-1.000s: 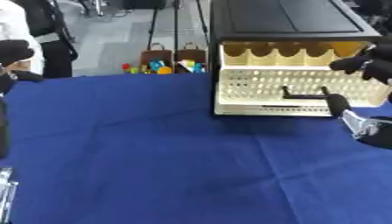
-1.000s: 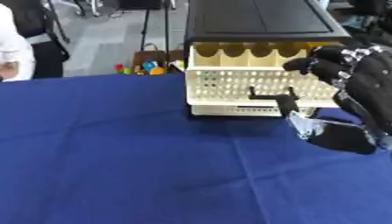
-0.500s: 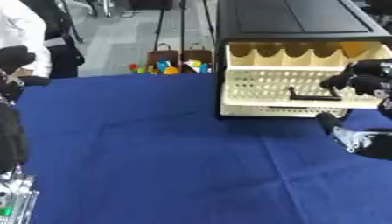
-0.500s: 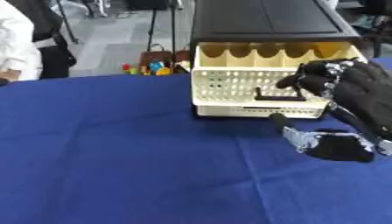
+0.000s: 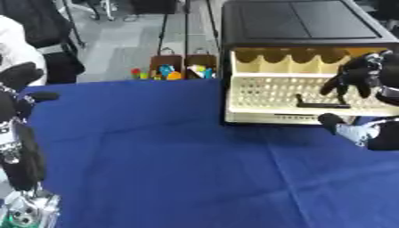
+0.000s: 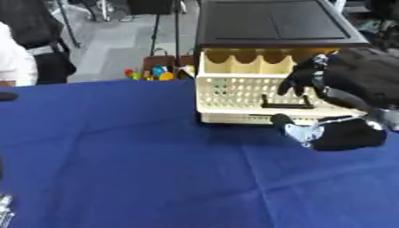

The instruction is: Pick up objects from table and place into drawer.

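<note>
Where the blue cloth of the table (image 5: 171,169) fills the near half of both views, nothing rests on its bare middle. At the near left edge the robot's left arm rises along the border, and its left hand (image 5: 19,91) shows above it at the left side; its dark fingers look open and nearly straight, around nothing, though the blur makes that hard to confirm.

Farther back on the right, the right hand (image 6: 335,98) hangs in front of the drawer (image 6: 261,100). Its fingers (image 6: 300,80) are curled downward over the drawer's front, close to the dark handle bar (image 6: 286,106), while the thumb (image 6: 282,120) points left, low by the drawer's bottom edge. Whether any finger touches the handle cannot be told, and no object shows in the hand.

The drawer is cream-coloured with a perforated front and stands pulled out from the black cabinet (image 5: 300,22), its scalloped inner divider visible along the top. No object can be made out inside it.

Beyond the table's far edge, 2 brown bags (image 5: 183,67) with small colourful things sit on the grey floor.
</note>
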### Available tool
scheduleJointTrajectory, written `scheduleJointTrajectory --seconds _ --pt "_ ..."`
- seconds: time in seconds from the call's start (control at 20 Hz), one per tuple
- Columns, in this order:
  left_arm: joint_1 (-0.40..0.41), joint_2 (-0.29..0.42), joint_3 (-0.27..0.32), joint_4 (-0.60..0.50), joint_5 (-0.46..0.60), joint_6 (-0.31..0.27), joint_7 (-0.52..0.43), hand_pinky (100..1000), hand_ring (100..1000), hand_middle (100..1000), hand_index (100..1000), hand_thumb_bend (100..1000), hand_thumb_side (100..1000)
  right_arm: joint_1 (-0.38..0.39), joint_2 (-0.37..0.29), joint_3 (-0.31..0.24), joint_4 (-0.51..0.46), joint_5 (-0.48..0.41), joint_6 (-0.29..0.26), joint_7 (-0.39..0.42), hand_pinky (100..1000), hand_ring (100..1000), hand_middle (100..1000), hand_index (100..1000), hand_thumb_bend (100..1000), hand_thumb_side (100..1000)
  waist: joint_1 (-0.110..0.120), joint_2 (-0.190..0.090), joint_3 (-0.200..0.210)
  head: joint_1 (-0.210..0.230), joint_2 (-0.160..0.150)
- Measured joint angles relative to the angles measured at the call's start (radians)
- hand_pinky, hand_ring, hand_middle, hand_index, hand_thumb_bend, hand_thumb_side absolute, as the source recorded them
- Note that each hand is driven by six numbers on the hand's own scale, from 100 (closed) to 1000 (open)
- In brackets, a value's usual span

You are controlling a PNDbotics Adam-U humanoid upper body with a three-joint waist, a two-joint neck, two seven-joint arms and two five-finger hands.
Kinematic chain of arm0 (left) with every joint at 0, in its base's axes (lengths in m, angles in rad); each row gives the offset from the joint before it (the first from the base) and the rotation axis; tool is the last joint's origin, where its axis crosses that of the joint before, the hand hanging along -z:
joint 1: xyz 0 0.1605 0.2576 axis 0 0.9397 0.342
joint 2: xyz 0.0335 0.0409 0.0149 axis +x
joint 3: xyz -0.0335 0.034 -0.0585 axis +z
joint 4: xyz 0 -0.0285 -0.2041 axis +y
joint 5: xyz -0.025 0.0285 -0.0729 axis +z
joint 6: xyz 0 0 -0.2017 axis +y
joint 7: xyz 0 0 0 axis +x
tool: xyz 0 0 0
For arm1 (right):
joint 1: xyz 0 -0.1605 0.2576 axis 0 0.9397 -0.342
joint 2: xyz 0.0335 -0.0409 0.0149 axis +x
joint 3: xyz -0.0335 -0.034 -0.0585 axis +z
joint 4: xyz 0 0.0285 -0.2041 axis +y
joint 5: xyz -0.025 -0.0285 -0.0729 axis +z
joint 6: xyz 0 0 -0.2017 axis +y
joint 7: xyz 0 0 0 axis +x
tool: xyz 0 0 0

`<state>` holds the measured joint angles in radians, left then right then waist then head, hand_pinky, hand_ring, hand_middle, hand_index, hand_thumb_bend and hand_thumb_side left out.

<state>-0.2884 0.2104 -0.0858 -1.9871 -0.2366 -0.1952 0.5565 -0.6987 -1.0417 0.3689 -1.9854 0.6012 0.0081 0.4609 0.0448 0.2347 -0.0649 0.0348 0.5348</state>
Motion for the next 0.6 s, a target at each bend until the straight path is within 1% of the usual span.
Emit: scheduleJointTrajectory --seconds 0.2,0.6 --pt "0.000 0.000 -0.006 0.000 -0.004 0.002 0.008 563 753 697 934 438 936 -0.002 0.008 0.000 0.000 0.000 0.016 0.028 147 449 545 759 275 848 0.000 0.009 0.004 -0.004 -0.009" --pt "0.000 -0.009 -0.010 0.000 0.001 -0.005 0.001 562 756 701 929 427 936 -0.002 0.026 0.009 0.000 0.004 0.036 0.038 142 445 539 757 275 845 0.000 0.019 0.010 -0.009 -0.010"
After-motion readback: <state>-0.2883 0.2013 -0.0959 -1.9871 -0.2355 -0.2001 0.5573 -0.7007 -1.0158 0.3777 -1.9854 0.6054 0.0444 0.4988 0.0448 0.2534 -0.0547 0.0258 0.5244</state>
